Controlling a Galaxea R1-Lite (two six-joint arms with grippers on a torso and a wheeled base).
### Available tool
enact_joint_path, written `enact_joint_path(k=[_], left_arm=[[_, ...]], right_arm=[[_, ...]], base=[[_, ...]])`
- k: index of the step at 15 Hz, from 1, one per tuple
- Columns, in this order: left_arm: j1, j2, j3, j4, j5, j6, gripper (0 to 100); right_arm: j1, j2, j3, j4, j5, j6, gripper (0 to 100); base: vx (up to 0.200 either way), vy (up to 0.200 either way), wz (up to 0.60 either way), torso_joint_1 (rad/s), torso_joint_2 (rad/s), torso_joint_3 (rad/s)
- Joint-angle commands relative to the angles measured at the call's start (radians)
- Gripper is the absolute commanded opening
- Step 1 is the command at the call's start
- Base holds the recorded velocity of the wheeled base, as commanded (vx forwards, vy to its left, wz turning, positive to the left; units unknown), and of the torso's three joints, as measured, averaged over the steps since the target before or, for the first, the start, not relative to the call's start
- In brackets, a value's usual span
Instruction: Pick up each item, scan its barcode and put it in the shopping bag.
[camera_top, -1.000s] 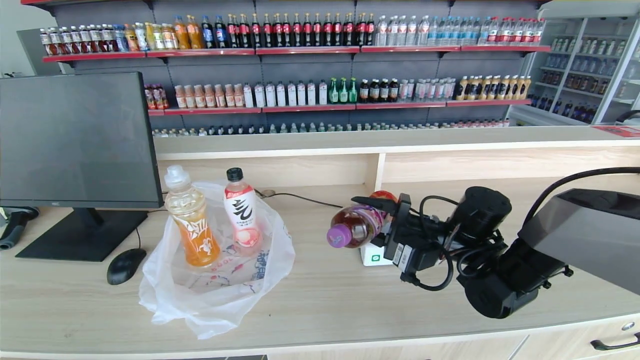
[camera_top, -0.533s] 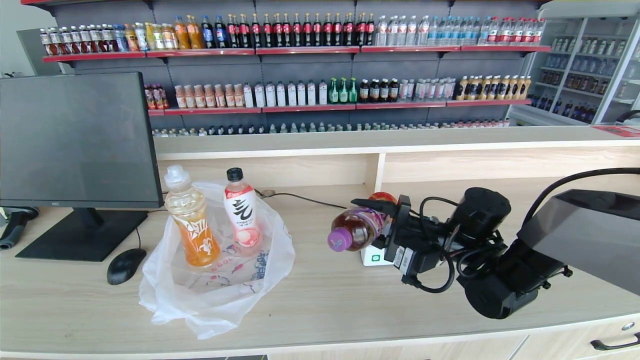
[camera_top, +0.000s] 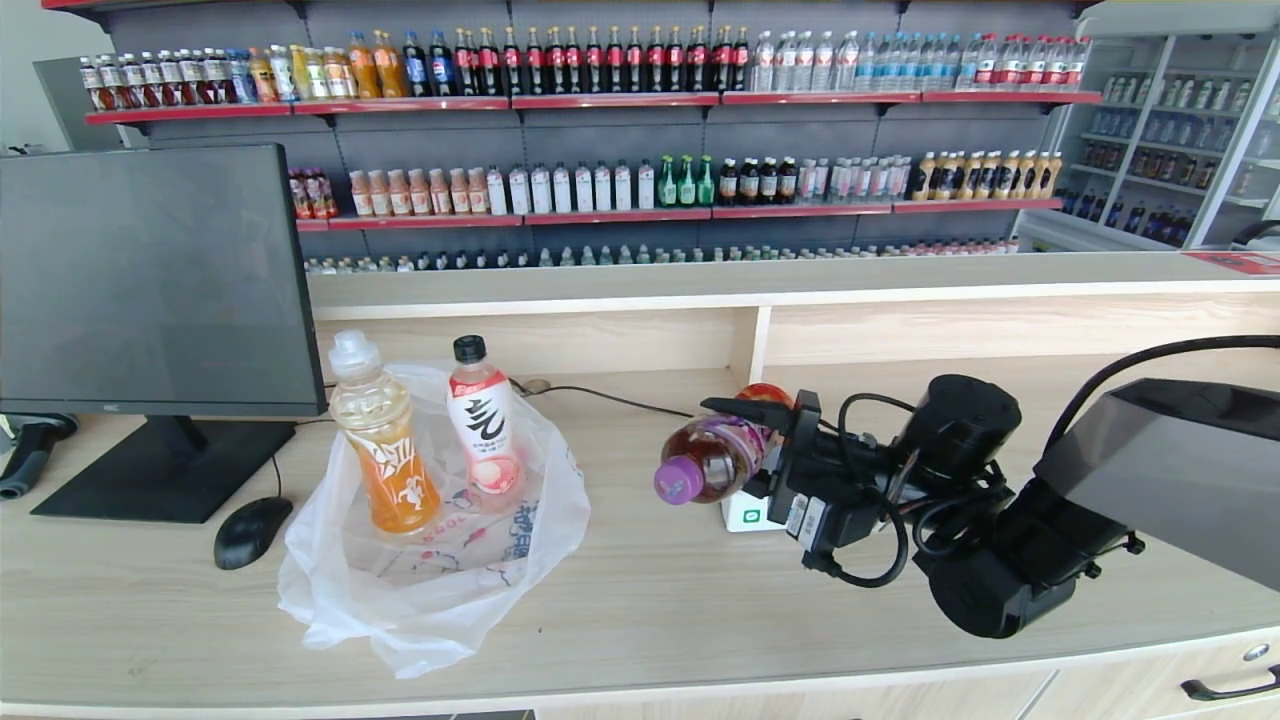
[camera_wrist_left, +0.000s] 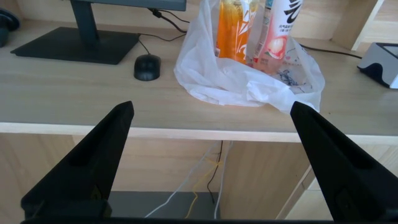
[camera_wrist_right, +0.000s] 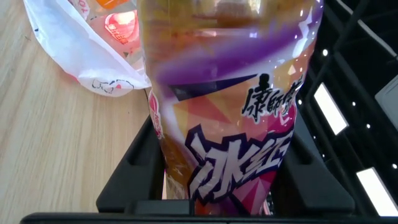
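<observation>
Over the scanner (camera_top: 745, 515) on the desk (camera_top: 660, 600), the right end effector (camera_top: 750, 445) is clenched on a bottle (camera_top: 712, 455) held sideways, cap toward the bag (camera_top: 440, 590), probably so that its label faces the reader. It holds amber tea and has a purple cap and a purple-and-pink wrap. The left end effector (camera_wrist_left: 211, 109) hangs released before the desk's front edge, facing the bag, where two drinks stand.
</observation>
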Motion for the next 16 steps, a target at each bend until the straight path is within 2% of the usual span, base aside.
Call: enact_joint_path(k=[1,7,8,9,11,16], left_arm=[[0.001,0.000,0.000,0.000,0.000,-0.001,100],[0.001,0.000,0.000,0.000,0.000,-0.001,100],[0.001,0.000,0.000,0.000,0.000,-0.001,100],[-0.001,0.000,0.000,0.000,0.000,-0.001,100],[-0.001,0.000,0.000,0.000,0.000,-0.001,100],[-0.001,0.000,0.000,0.002,0.000,-0.001,100]], right_arm=[[0.006,-0.030,-0.004,-0.002,0.000,-0.001,0],[0.065,-0.153,0.003,-0.002,-0.002,0.077,0],[0.108,-0.245,0.044,-0.002,-0.028,0.119,0],[0.151,-0.281,0.076,-0.002,-0.074,0.146,0],[0.236,-0.366,0.131,-0.002,-0.233,0.237,0],[0.343,-0.501,0.273,-0.002,-0.549,0.513,0]], base=[[0.000,0.000,0.00,0.000,0.00,0.000],[0.000,0.000,0.00,0.000,0.00,0.000],[0.000,0.000,0.00,0.000,0.00,0.000],[0.000,0.000,0.00,0.000,0.00,0.000],[0.000,0.000,0.00,0.000,0.00,0.000],[0.000,0.000,0.00,0.000,0.00,0.000]])
